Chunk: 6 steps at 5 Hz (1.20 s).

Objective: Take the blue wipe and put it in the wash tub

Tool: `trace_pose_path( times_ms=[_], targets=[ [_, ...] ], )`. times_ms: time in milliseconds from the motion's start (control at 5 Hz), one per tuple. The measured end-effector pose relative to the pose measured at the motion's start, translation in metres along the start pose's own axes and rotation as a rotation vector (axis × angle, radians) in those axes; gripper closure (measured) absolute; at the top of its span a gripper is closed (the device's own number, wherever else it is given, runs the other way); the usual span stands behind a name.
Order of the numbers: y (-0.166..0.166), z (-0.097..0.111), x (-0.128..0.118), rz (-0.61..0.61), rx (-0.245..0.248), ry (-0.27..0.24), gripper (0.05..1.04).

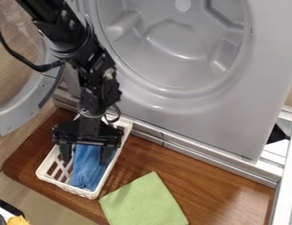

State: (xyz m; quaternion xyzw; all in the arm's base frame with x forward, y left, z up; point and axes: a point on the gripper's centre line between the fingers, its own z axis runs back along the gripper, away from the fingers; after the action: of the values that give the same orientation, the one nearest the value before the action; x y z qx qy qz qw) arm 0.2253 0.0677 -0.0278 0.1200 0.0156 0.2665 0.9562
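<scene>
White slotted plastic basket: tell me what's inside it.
A blue cloth lies in the white slotted plastic basket. The black two-finger hand and arm cover much of the far end, so anything there is hidden, as is whatever lies under the cloth.

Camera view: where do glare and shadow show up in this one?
Camera view: bright highlights streak the grey wash tub and curve below its opening; shadow darkens the brown board between the white basket and the green cloth; small glints dot the black arm.
</scene>
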Motion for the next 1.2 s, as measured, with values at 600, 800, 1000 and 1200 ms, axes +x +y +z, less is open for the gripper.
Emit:
trace_pose_path(
  times_ms=[600, 800, 1000, 1200],
  targets=[
    [-0.003, -0.026, 0.002, 0.079, 0.094, 0.014, 0.639],
    [-0.006, -0.025, 0.001, 0.081, 0.095, 0.011, 0.876],
    [-0.008, -0.02, -0.001, 0.07, 0.092, 0.013, 0.962],
    [-0.013, 0.012, 0.007, 0.074, 0.009, -0.055, 0.975]
  ],
)
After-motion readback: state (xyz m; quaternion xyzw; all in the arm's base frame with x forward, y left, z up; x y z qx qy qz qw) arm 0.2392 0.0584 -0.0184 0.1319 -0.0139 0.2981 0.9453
